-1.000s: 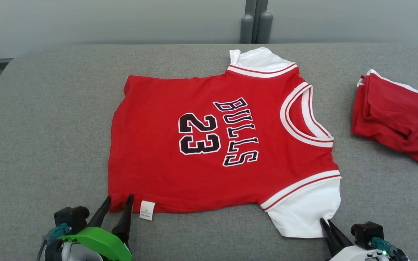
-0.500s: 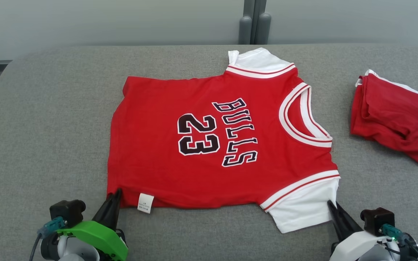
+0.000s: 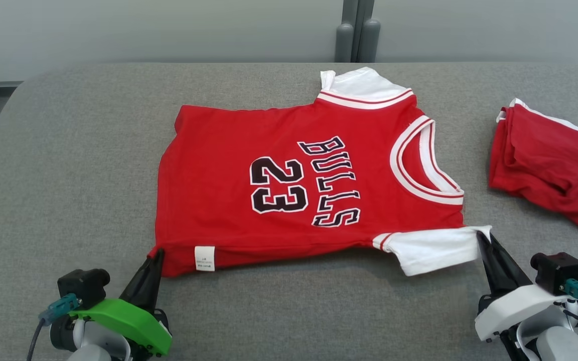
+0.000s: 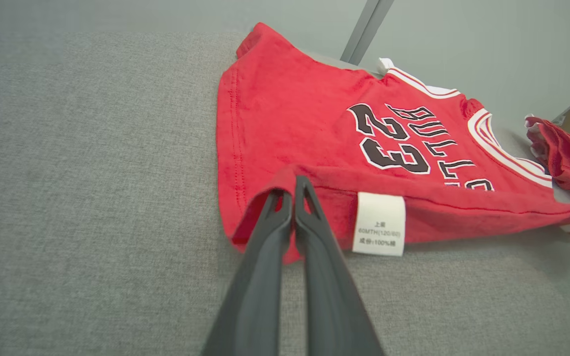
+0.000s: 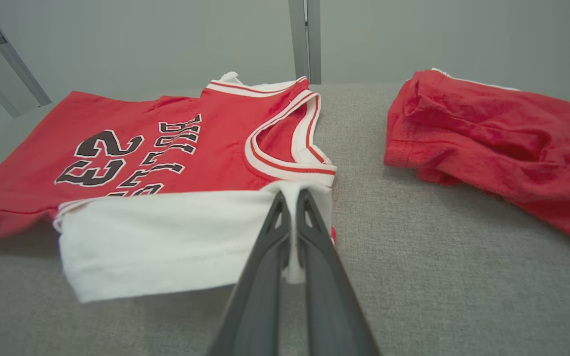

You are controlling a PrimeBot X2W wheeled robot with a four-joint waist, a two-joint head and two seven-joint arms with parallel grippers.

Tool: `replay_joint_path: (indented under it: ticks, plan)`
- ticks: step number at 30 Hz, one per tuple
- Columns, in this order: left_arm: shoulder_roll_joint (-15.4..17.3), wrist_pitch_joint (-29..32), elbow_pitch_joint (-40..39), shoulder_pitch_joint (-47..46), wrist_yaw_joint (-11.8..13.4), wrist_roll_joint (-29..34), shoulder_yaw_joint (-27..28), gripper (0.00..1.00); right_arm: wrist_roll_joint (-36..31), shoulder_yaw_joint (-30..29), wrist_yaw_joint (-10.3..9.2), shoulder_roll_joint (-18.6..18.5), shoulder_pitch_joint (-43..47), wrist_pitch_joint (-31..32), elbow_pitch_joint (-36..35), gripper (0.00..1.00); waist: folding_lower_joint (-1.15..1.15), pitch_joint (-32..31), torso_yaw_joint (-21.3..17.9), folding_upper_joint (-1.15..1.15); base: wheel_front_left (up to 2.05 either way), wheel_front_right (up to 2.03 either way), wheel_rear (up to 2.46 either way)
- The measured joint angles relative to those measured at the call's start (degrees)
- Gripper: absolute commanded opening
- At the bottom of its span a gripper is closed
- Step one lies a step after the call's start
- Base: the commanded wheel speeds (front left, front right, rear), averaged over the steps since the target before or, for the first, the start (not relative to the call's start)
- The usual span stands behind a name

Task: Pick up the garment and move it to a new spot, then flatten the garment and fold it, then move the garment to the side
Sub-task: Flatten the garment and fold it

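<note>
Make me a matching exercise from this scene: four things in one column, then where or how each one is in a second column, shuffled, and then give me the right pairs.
Column one
1. left gripper
2. right gripper
3. white label
4. second red garment

Column two
A. lies apart, to the right of the jersey
B. shut on the jersey's red hem corner
C. hangs from the jersey's near edge
D. shut on the jersey's white sleeve

Pairs: 1-B, 2-D, 3-C, 4-A

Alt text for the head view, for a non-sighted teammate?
The left gripper pinches the hem corner and the right gripper the white sleeve of a red Bulls 23 jersey spread on a grey surface. A bunched red garment lies at right.
</note>
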Motion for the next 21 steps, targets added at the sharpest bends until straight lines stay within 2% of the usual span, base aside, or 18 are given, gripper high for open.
replay_joint_path:
  ticks: [7, 14, 21]
  plan:
    - [0.60, 0.00, -2.32, -0.06, 0.00, -0.53, -1.60, 0.00, 0.58, -0.21, 0.49, -1.52, -2.25, 1.10, -1.31, 0.00, 0.00, 0.61, 0.15, 0.00, 0.00, 0.00, 0.00]
    - [2.38, 0.40, -5.77, -3.99, 0.00, -0.53, -3.50, 0.00, 1.04, 1.89, 1.48, -3.83, -7.36, 9.04, -0.70, 0.00, 0.00, 2.62, 0.37, 0.00, 0.00, 0.00, 0.00]
    - [3.32, 2.52, -7.66, -9.05, 0.00, -0.48, -5.05, 0.00, 1.54, 3.47, 1.51, -5.89, -12.56, 15.02, -0.46, 0.00, 0.00, 4.61, 1.00, 0.00, 0.00, 0.00, 0.00]
